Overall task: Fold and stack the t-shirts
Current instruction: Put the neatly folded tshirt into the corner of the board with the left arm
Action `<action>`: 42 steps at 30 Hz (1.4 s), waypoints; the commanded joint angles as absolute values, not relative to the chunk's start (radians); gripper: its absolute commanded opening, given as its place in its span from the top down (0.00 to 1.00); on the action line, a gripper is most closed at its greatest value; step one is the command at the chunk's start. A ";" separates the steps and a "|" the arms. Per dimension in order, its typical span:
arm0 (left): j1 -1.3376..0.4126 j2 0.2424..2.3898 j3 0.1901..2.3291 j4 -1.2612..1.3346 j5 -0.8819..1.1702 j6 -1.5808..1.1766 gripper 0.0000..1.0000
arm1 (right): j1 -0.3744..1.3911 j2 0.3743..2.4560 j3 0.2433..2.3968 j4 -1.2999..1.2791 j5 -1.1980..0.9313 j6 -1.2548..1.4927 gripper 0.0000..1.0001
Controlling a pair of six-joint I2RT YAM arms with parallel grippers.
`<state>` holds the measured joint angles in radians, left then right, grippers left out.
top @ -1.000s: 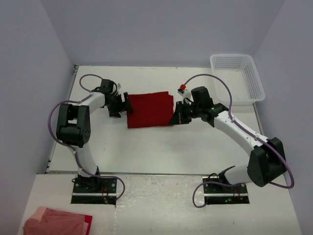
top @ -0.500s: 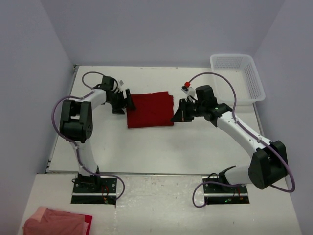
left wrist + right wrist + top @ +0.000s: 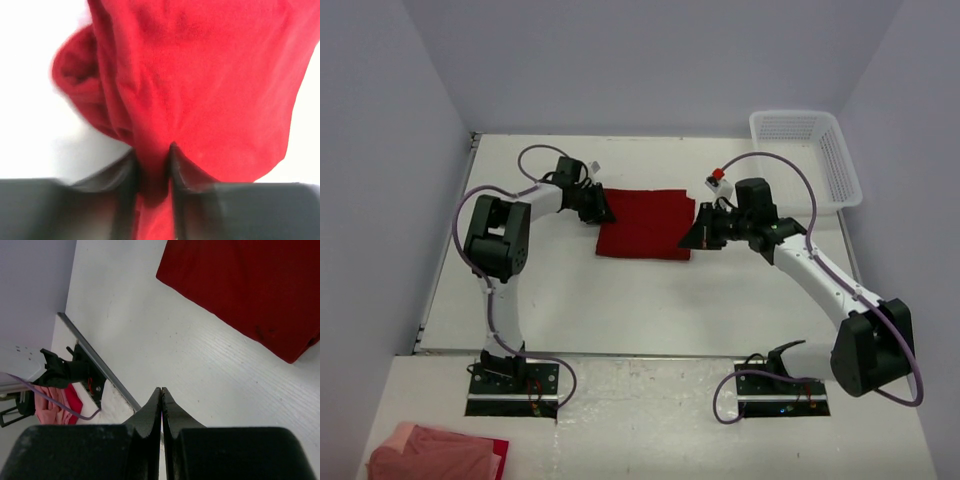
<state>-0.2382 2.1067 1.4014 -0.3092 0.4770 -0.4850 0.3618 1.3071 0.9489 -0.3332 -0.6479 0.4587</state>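
A deep red t-shirt (image 3: 645,222) lies folded into a rough rectangle in the middle of the table. My left gripper (image 3: 603,208) is at its left edge, shut on a pinched fold of the cloth. In the left wrist view the red t-shirt (image 3: 200,75) fills the frame, bunched between the fingers of the left gripper (image 3: 154,150). My right gripper (image 3: 695,237) hovers by the shirt's right edge, shut with nothing in it. In the right wrist view the right gripper (image 3: 161,390) points at bare table, with the t-shirt (image 3: 245,285) apart from it at the upper right.
A white mesh basket (image 3: 840,165) stands at the back right corner. A pile of pink and red cloth (image 3: 435,452) lies off the table at the near left, beyond the table's metal edge rail (image 3: 100,365).
My left gripper moved right onto the shirt's left edge and closed on it. The shirt has shifted to the right. The right gripper drew back to the right, still shut.
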 commanded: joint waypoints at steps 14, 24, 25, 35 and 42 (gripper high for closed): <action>-0.244 2.132 1.557 -0.570 0.030 -0.312 1.00 | 0.357 1.238 0.864 -0.256 -0.683 0.503 1.00; -0.117 2.253 1.942 -0.753 -0.258 -0.042 1.00 | 0.459 1.106 0.836 -0.359 -0.583 0.509 1.00; -0.098 2.263 1.953 -0.749 -0.291 -0.035 1.00 | 0.468 1.097 0.836 -0.371 -0.580 0.515 1.00; 0.044 2.379 2.065 -0.674 -0.439 0.040 1.00 | 0.502 0.977 0.819 -0.466 -0.574 0.500 1.00; 0.069 2.482 2.190 -0.531 -0.558 0.133 1.00 | 0.520 1.003 0.789 -0.449 -0.604 0.502 1.00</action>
